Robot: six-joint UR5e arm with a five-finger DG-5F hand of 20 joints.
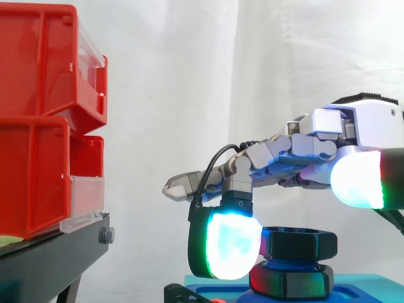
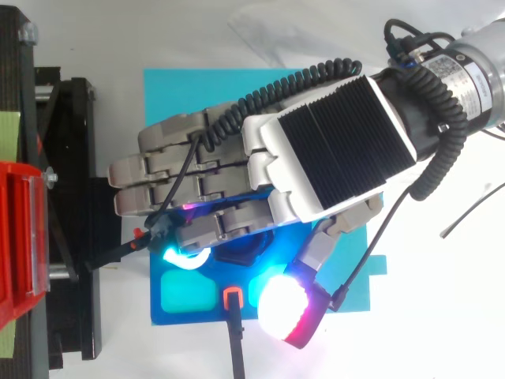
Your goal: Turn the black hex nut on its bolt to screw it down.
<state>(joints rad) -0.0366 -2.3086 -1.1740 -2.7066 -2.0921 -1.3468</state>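
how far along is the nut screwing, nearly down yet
Done: the black hex nut sits low, right above a second black hex piece on the blue base. In hand: the robot hand is over it, one glowing fingertip against its side, thumb pad clear of it. Left: any last turns; whether it is fully seated cannot be told.

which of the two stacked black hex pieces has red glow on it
The lower hex piece, resting on the blue base; the upper hex piece shows some red too.

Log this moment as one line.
hand open over black hex nut | one fingertip beside nut, contact unclear | thumb apart | blue base under nut
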